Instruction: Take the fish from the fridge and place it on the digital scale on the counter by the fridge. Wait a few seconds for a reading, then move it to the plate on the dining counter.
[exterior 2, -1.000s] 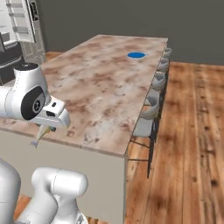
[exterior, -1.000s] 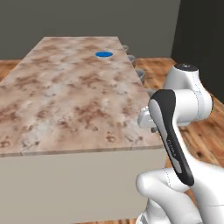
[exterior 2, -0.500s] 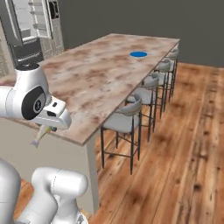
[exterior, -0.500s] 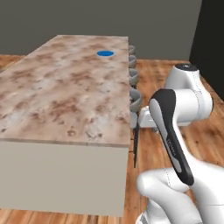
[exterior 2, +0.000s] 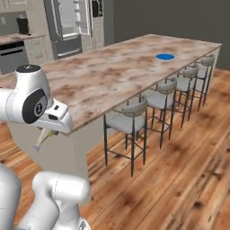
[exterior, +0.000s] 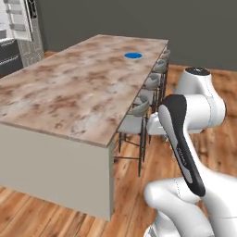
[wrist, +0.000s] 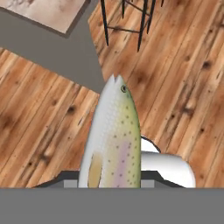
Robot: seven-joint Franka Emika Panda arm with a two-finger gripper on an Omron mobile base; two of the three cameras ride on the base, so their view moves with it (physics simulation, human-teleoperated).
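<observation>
My gripper (exterior 2: 47, 132) is shut on the fish (wrist: 114, 140), a pale speckled fish with a pink-green flank. Its head points away from the hand, over the wooden floor. In the right base view the fish (exterior 2: 41, 139) hangs below the hand, beside the near corner of the dining counter (exterior 2: 112, 72). Far down that marbled top lies the small blue plate (exterior 2: 165, 56), also seen as the plate (exterior: 133, 55) from the left. The fridge (exterior 2: 67, 22) stands open at the back left. The digital scale is out of view.
A row of grey stools (exterior 2: 130, 119) lines the right side of the dining counter (exterior: 69, 92), with black legs reaching onto the wooden floor (exterior 2: 179, 170). A black coffee machine (exterior 2: 23, 24) sits on the wall counter beside the fridge.
The whole picture has shifted: the base has driven and turned, so the island now runs away diagonally and the stools and fridge have come into view. The fish stays in the gripper.
</observation>
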